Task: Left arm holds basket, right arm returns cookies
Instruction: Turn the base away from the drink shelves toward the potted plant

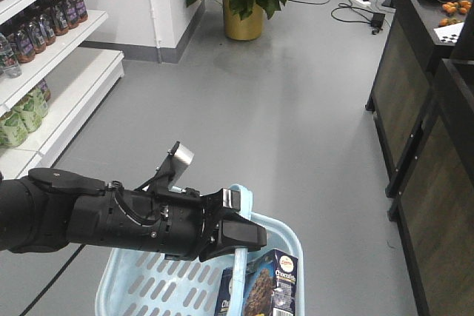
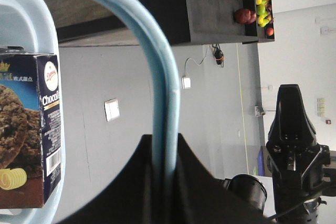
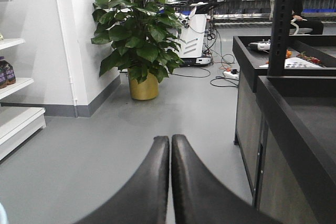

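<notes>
Basket handle clamped in left gripper | cookies inside by rim | right gripper closed, floor open ahead

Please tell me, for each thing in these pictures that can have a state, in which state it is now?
left gripper: jaws shut on the basket handle.
right gripper: jaws shut, holding nothing.
basket: held by its handle, with the cookies inside.
cookies: in the basket, not gripped.
plant: upright in its gold pot.
bottles: upright on the shelf.
</notes>
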{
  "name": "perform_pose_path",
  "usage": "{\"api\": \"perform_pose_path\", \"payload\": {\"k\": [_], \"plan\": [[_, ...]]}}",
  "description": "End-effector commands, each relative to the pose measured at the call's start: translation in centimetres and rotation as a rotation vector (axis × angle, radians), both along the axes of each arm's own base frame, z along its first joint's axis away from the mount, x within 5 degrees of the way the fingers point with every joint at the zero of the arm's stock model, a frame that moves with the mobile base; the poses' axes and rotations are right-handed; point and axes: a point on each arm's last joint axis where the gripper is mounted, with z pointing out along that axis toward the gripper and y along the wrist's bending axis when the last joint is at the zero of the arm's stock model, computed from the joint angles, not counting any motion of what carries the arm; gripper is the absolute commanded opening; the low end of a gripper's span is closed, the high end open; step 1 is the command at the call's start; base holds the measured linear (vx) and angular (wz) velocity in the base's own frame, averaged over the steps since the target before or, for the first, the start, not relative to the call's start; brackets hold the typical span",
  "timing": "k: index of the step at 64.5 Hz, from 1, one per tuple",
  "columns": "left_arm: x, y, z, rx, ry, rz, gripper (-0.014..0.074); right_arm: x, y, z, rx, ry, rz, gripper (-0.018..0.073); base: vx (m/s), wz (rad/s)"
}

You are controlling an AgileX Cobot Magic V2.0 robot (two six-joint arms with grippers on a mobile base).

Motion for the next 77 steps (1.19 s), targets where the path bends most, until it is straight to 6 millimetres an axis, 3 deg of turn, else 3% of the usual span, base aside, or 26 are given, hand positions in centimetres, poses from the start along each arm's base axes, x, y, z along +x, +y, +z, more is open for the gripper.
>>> {"api": "perform_pose_path", "payload": {"k": [1, 77], "plan": [[-0.14, -0.36, 3.18, -0.144, -0.021, 0.013, -0.0008, -0.05, -0.08, 0.68, -0.014, -0.084, -0.012, -0.0008, 0.28, 0.03], [-0.14, -0.36, 3.18, -0.144, -0.021, 0.013, -0.0008, -0.05, -0.08, 0.68, -0.014, -0.084, -0.012, -0.0008, 0.28, -0.12]]}}
